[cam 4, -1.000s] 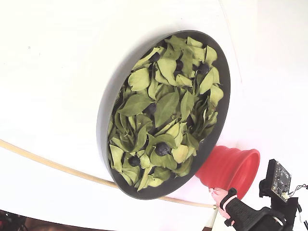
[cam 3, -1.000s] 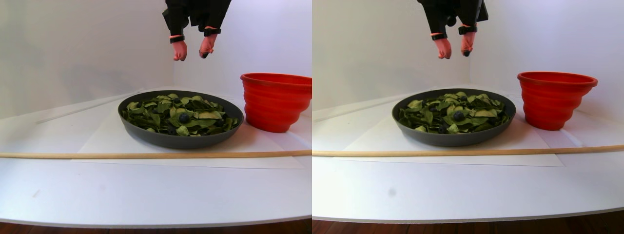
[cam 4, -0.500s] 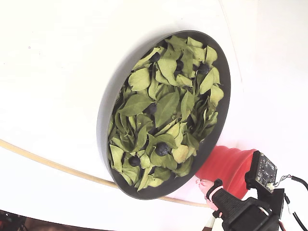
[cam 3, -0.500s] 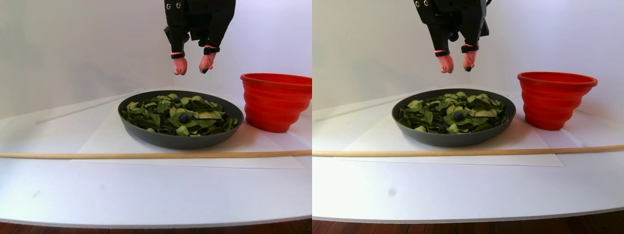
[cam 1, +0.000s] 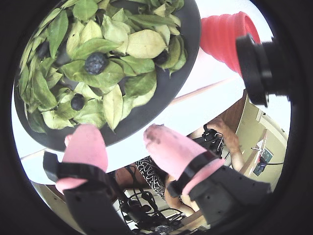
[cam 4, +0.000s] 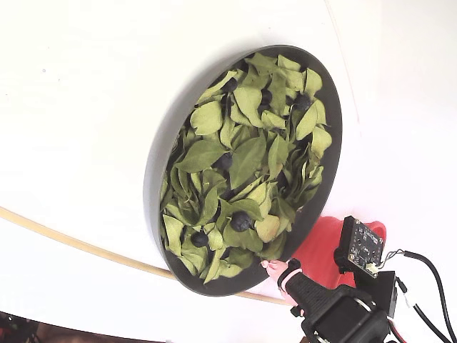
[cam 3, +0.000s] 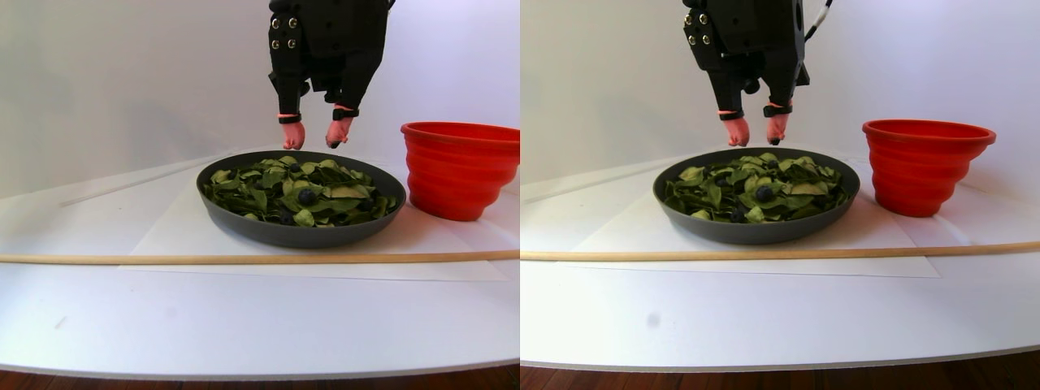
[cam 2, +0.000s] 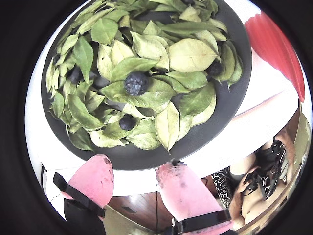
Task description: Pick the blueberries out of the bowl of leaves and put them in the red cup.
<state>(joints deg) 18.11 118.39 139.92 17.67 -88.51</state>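
While the gripper (cam 2: 134,178) is held spread and empty over the bowl (cam 2: 215,129) rim, the nearest of the blueberries (cam 2: 127,122) is seen just ahead of the jaws.

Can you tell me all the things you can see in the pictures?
bowl: one, dark grey, on the white table beside the cup.
leaves: many, green and yellow-green, filling the bowl.
blueberries: several, dark blue-black, scattered among the leaves; some may be hidden.
red cup: one, bright red, right of the bowl in the stereo pair view.
wooden stick: one, pale tan, lying across the table in front of the bowl.
white table: one, white, under everything.
gripper: one, black with pink fingertips, open, just above the bowl's near rim.
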